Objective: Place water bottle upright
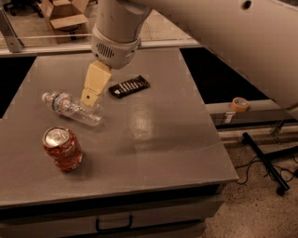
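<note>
The water bottle (70, 108) is clear ribbed plastic with a white cap. It lies on its side at the left of the grey table (153, 139), cap toward the far left. My gripper (91, 98) hangs from the white arm directly over the bottle's right end, its cream finger pointing down. It holds nothing that I can see.
A red soda can (62, 148) with a silver top stands in front of the bottle. A black flat ribbed packet (129, 86) lies behind and right of the gripper. A roll of tape (240, 103) sits on a ledge to the right. A cardboard box (64, 14) is on the floor beyond.
</note>
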Robot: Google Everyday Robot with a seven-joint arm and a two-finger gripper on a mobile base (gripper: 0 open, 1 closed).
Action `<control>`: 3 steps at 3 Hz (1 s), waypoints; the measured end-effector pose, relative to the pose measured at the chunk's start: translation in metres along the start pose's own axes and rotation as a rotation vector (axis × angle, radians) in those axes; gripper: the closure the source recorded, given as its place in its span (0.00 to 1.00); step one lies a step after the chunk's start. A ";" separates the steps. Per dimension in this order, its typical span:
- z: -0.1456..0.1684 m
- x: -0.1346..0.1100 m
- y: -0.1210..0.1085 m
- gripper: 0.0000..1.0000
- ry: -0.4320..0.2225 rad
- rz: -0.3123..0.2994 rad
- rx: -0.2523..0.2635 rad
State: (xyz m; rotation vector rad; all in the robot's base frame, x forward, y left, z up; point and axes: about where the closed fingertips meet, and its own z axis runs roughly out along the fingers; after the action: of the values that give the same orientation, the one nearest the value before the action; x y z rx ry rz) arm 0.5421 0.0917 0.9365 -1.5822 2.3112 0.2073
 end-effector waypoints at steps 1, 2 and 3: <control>0.016 -0.010 0.005 0.00 0.013 0.019 -0.012; 0.037 -0.029 0.005 0.00 0.012 0.038 -0.018; 0.057 -0.053 0.007 0.00 0.008 0.049 -0.028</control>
State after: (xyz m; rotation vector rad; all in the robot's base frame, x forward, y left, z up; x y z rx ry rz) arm 0.5636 0.1582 0.9017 -1.5440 2.3648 0.2462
